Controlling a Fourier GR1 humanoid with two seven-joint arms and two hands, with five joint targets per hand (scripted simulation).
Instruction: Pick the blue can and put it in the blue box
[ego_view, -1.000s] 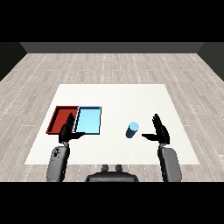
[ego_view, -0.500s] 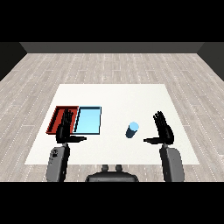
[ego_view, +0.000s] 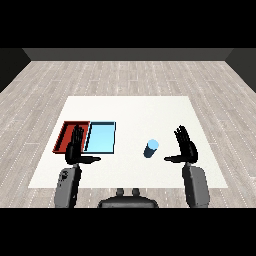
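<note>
A light blue can (ego_view: 151, 148) stands upright on the white table (ego_view: 130, 115), right of centre. My right hand (ego_view: 186, 147) is open to the right of the can, a short gap apart, fingers straight and thumb pointing toward it. The light blue tray (ego_view: 100, 137) lies at the left, with the red tray (ego_view: 67, 135) beside it on its left. My left hand (ego_view: 76, 148) is open over the near edge where the two trays meet, holding nothing.
Both grey forearms (ego_view: 195, 186) come in from the lower corners. The table's near edge runs just in front of the hands. Wooden floor surrounds the table.
My right hand has shifted a little to the right, away from the can. My left hand has drifted slightly left. The can has not moved.
</note>
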